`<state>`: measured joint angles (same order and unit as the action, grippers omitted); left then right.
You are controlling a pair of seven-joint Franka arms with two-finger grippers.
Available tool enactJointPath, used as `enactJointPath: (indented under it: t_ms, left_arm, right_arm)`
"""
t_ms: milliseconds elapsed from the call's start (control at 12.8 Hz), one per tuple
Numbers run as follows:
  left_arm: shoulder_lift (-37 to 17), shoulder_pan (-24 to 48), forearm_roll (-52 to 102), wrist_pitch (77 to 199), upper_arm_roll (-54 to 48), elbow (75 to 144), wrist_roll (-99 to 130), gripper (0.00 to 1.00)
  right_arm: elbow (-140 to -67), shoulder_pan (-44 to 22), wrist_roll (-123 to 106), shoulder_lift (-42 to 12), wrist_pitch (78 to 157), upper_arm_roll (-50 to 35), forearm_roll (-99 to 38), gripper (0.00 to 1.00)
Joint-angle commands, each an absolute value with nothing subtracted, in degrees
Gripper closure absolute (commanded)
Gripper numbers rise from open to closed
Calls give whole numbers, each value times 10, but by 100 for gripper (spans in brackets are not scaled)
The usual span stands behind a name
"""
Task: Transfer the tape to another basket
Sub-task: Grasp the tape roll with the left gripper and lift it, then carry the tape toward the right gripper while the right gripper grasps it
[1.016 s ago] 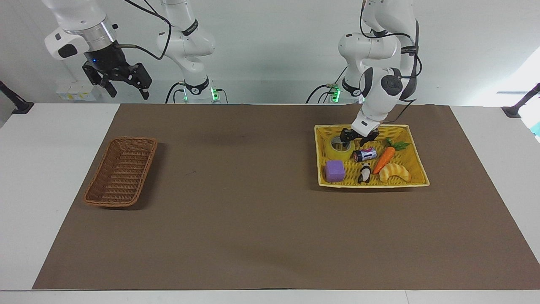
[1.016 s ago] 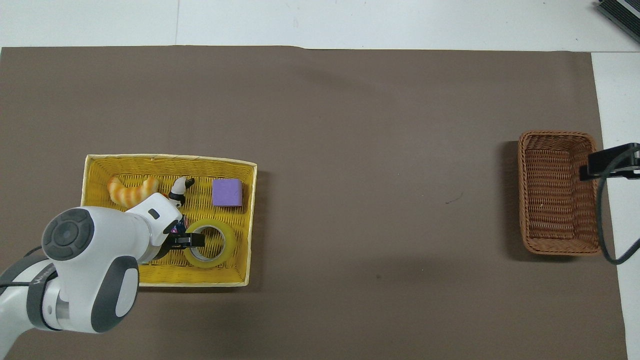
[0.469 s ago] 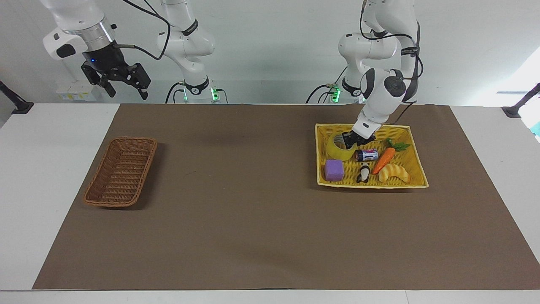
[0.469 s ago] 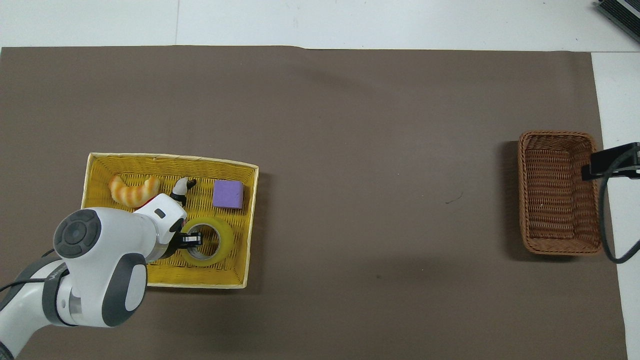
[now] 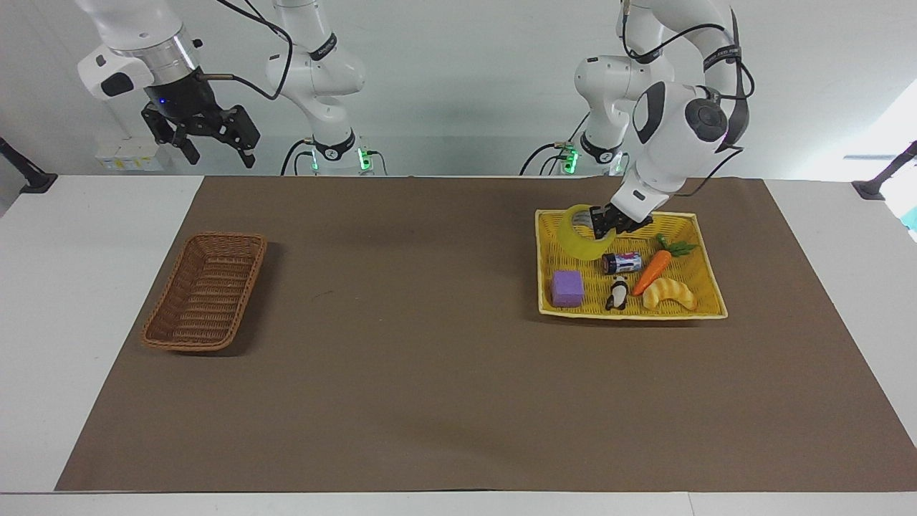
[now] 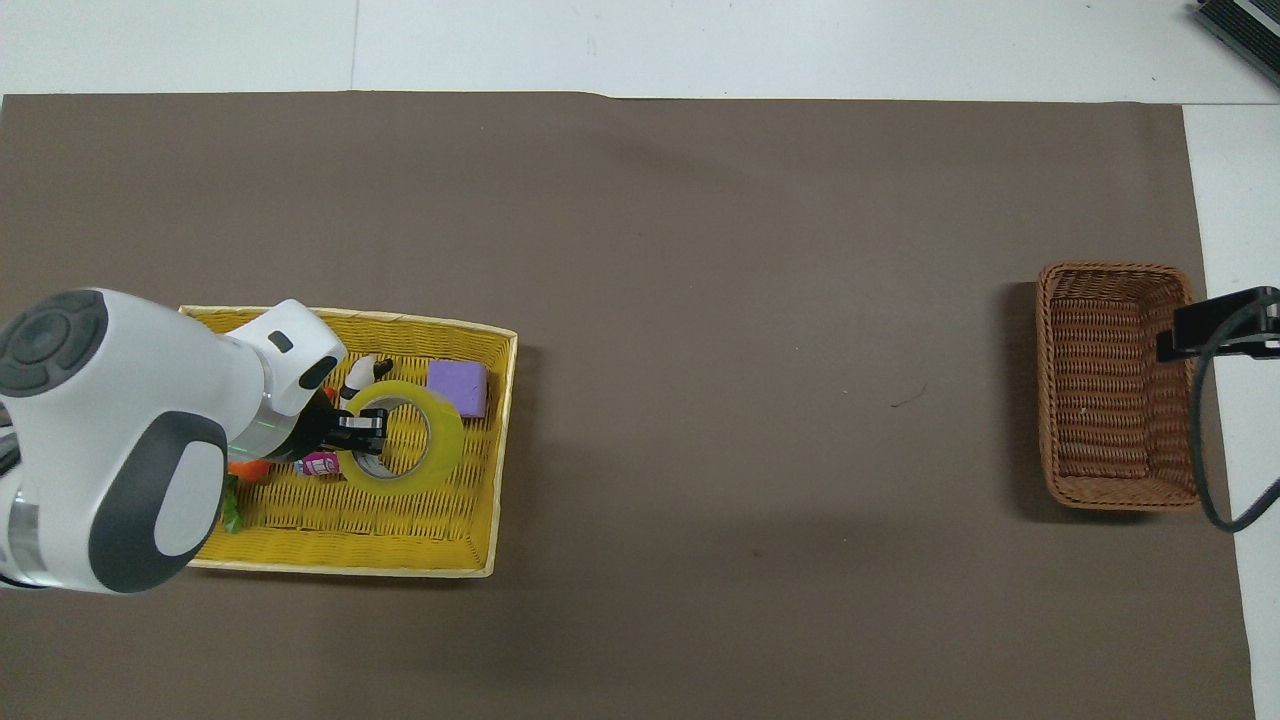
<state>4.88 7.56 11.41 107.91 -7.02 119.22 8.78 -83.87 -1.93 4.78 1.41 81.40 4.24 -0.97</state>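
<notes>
Now that the left gripper has clamped onto the tape and pulled it up off the yellow tray, the pick looks done. A second ago the roll lay flat on the tray floor with the fingers just coming down around its wall; half a second ago it was starting to tip. In the facing view it now hangs tilted above the tray's upper left corner, clear of the weave, with the little can, carrot, purple block, panda figure and croissant left lying below.

Grip-wise, one finger sits inside the core and one outside, pinching the ring's wall on the side toward the arm, so the roll sticks out from the fingertips toward the middle of the frame. The overhead view shows the same, the roll hanging off the gripper.

So I'd say what's left is the long carry to the basket at the left of the facing frame, then the drop. The right gripper waits up high at the upper left, above the surface, fingers spread open.
</notes>
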Motion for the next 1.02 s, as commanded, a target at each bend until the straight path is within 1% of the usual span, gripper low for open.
enactJointPath:
  t_ms: [0,156,312,469,547,781,938]
  left_arm:
    - [3,84,108,966,-68,1056,98,100]
    - [-6,90,84,935,-74,1008,113,100]
    - [-11,124,75,915,-80,969,161,100]
    - [-32,163,79,902,-83,927,238,100]
    - [-40,189,82,904,-83,918,274,100]
    - [-40,249,100,952,-84,918,378,100]
    - [-40,274,116,1000,-85,926,393,100]
  right_arm:
    - [-841,-17,33,20,815,40,-17,0]
    - [-855,-25,27,28,822,19,-16,0]
    - [-892,-38,25,35,894,12,-18,0]
    - [-904,-58,36,36,900,12,-68,0]
    - [-907,-66,46,35,905,11,-105,0]
    - [-915,-109,138,32,908,11,-171,0]
    - [-942,-106,154,36,912,12,-260,0]
